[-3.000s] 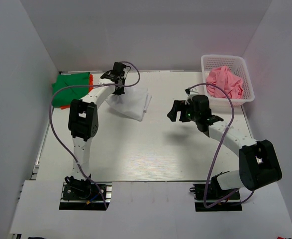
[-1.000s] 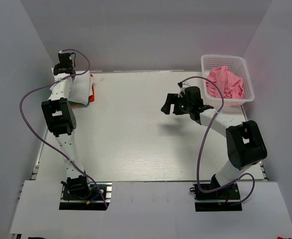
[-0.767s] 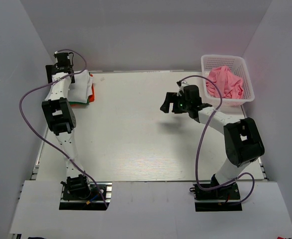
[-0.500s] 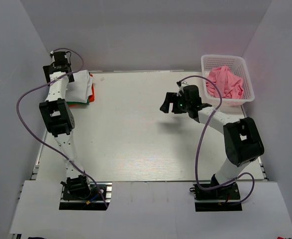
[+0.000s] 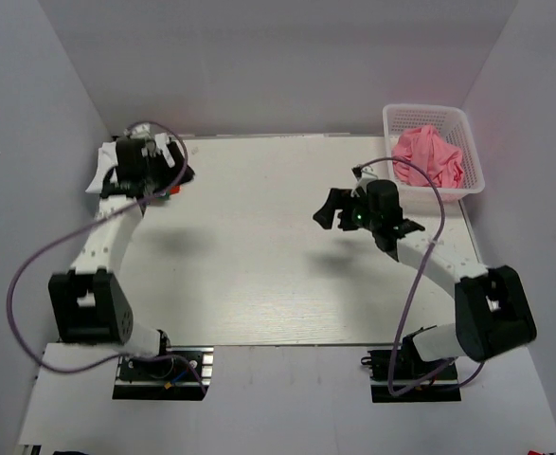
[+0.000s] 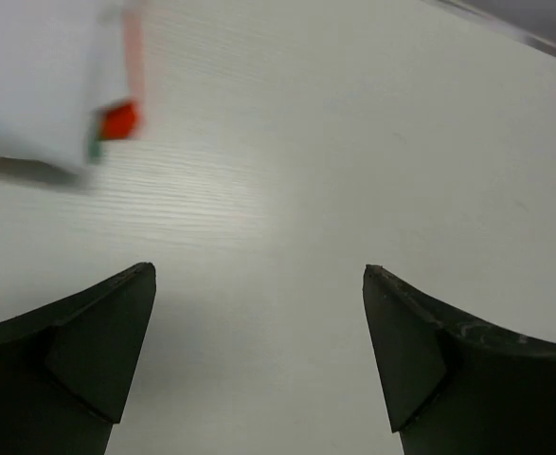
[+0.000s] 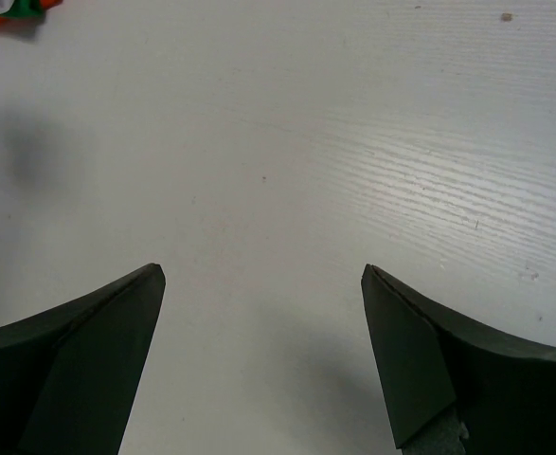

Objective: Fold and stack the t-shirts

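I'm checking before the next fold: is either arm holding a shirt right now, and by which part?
Nothing is held. The left pincer and the right pincer both stand open and empty.

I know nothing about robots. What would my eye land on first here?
The crumpled pink shirt in the white basket at the far right corner is the brightest thing. At the far left corner sits a folded pile, white on top with orange and green peeking out beneath. The left tool hangs open and empty beside that pile, and the right tool, also open, hovers above the table.
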Action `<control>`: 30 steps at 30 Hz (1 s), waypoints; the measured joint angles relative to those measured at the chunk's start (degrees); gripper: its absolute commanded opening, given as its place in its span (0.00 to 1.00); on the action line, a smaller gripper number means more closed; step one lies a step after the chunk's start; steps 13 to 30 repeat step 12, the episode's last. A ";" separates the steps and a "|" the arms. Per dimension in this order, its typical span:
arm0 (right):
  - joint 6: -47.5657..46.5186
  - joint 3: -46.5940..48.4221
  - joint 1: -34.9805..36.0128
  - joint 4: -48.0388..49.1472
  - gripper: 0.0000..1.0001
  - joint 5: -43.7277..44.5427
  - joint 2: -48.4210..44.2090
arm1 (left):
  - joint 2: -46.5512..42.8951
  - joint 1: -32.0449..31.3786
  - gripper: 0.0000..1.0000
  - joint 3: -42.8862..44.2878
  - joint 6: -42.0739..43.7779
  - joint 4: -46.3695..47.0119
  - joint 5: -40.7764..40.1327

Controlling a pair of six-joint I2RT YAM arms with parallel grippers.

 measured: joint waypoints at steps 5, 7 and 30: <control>0.59 -4.11 0.02 -0.68 0.90 1.29 -6.78 | -13.27 -2.62 1.00 -14.38 -3.52 6.40 13.53; 0.85 -5.77 0.02 -0.28 0.90 2.34 -8.81 | -14.95 -2.54 1.00 -16.06 -4.72 8.52 15.58; 0.61 -11.58 0.00 1.27 0.90 3.74 -12.50 | -17.84 -2.29 1.00 -18.82 -5.84 11.96 18.88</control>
